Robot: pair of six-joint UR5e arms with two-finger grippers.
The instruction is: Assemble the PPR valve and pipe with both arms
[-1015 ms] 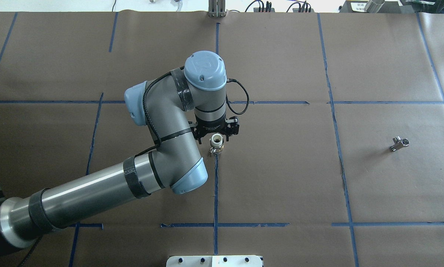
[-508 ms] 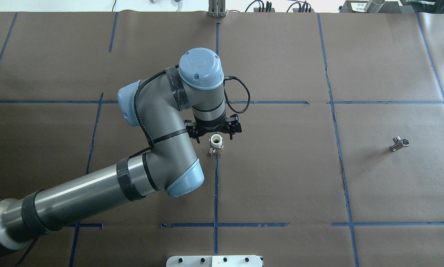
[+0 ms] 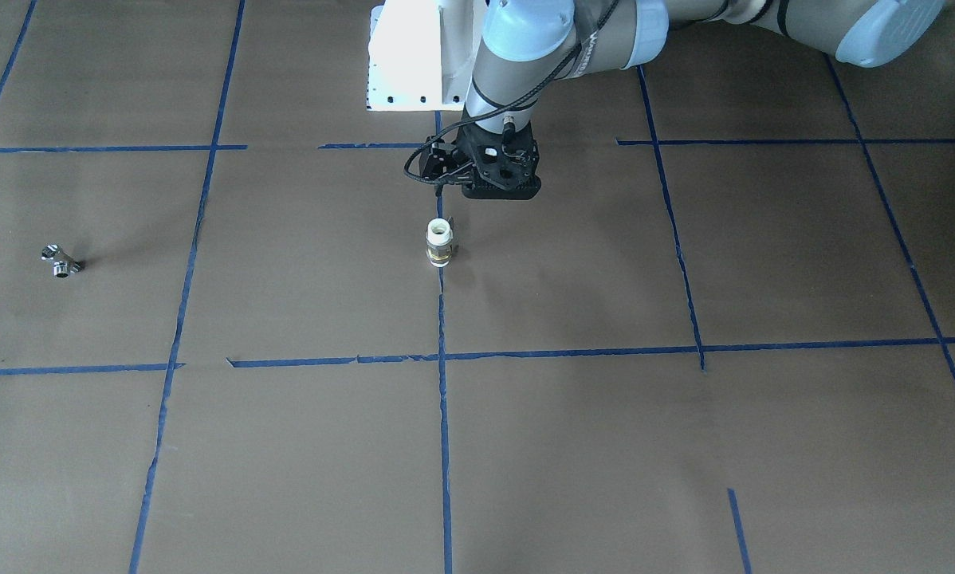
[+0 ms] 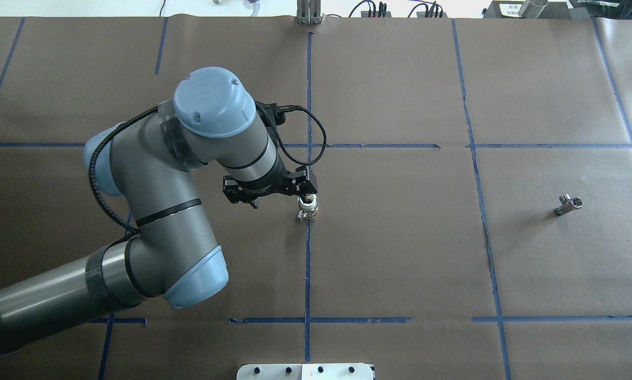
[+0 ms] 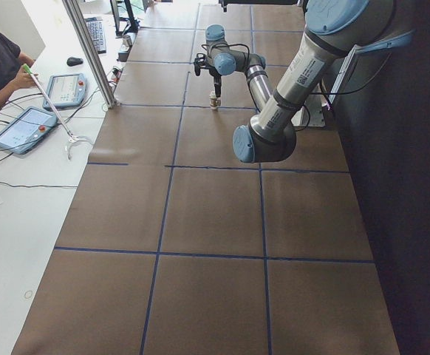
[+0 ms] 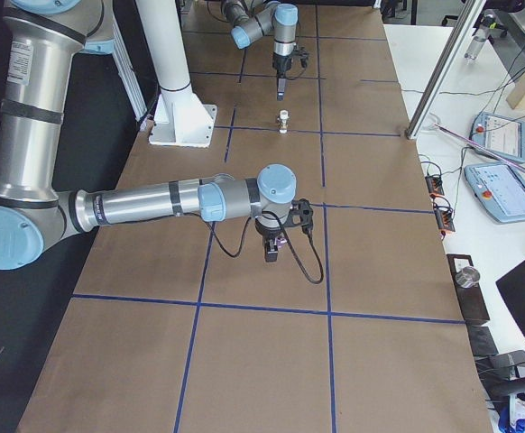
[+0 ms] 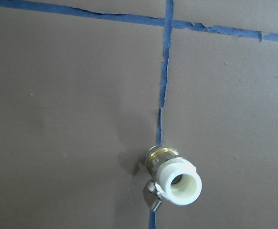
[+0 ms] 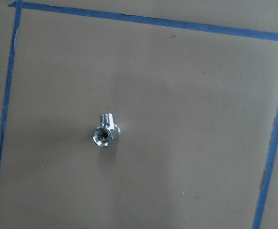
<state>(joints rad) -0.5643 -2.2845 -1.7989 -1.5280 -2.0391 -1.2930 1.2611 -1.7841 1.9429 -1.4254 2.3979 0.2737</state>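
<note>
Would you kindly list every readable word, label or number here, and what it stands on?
Nothing reads for certain.
Embossed mark on the blue cap of the left arm: too faint.
Printed label on the left arm's tube: too small.
Printed strip on the right arm: too small.
White sticker, far table edge: blurred.

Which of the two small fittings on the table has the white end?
The brass fitting standing upright on the central blue tape line; its top end is white. The other fitting, off to the robot's right, is all chrome.

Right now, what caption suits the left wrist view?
White plastic fitting on a brass base stands on a blue tape line.
</note>
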